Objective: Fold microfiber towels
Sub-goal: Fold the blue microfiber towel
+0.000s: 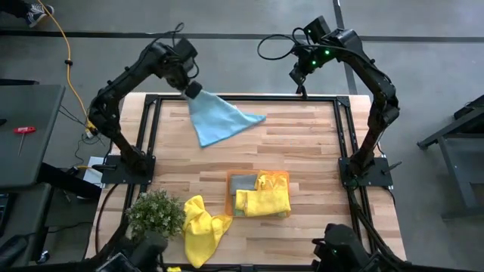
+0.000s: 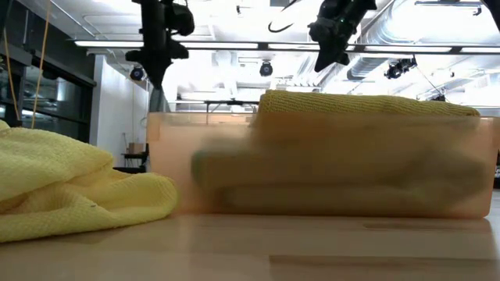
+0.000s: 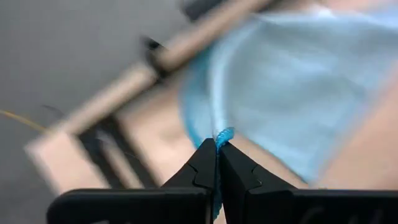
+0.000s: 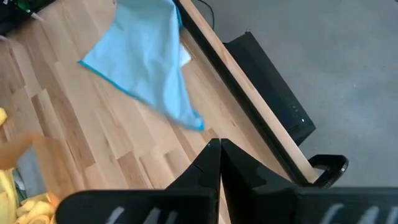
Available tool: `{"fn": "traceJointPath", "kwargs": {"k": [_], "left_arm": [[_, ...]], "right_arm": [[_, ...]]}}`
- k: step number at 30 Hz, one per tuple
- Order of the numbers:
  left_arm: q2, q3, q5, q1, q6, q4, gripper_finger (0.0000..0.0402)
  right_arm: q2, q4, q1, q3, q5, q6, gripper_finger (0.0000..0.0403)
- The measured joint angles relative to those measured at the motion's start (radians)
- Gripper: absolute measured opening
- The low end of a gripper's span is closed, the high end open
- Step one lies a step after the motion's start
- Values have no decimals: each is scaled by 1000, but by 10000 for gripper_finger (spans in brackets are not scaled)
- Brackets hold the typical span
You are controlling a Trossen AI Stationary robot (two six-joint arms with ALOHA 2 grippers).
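Observation:
A light blue microfiber towel [image 1: 219,121] spreads over the table's far left part, and my left gripper [image 1: 193,91] is shut on its raised far corner. My right gripper [image 1: 302,89] hangs shut and empty over the table's far edge, to the right of the towel [image 4: 143,62]. An orange tray [image 1: 281,175] near the table's middle front holds folded yellow towels [image 1: 265,198] and a grey one [image 1: 242,182]. A loose yellow towel [image 1: 200,227] lies crumpled on the table left of the tray. My left gripper pinches the blue towel's hemmed corner [image 3: 222,133] between its two fingertips [image 3: 205,163], coming steeply from above. One layer or several, I cannot tell. The cloth slopes away below the fingers, and its wide lower part [image 1: 227,128] lies on the table.
A small leafy potted plant [image 1: 155,213] stands at the near left corner. A dark metal frame [image 1: 342,136] runs around the tabletop's edge. Bare wood shows on the table's right half [image 1: 310,143]. In the low view the tray's wall [image 2: 328,172] fills the foreground.

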Motion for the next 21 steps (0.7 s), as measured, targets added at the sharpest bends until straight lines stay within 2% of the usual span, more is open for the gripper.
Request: {"fn": "traceJointPath", "kwargs": {"k": [3,6,9,13,17,21], "left_arm": [[0,0,146,-54,-7,-57,0],[0,0,211,-154,34,-49,0],[0,0,160,-242,70,-40,0],[0,0,67,-283,55,4,0],[0,0,65,-256,45,-6,0],[0,0,62,-227,37,-15,0]], "right_arm": [[0,-1,0,0,-6,0,0],[0,0,2,0,-9,-9,0],[3,-1,10,0,-45,-14,0],[30,38,58,-32,-190,-8,2],[36,180,163,-194,-252,-10,27],[39,382,295,-410,-256,-11,80]]}}
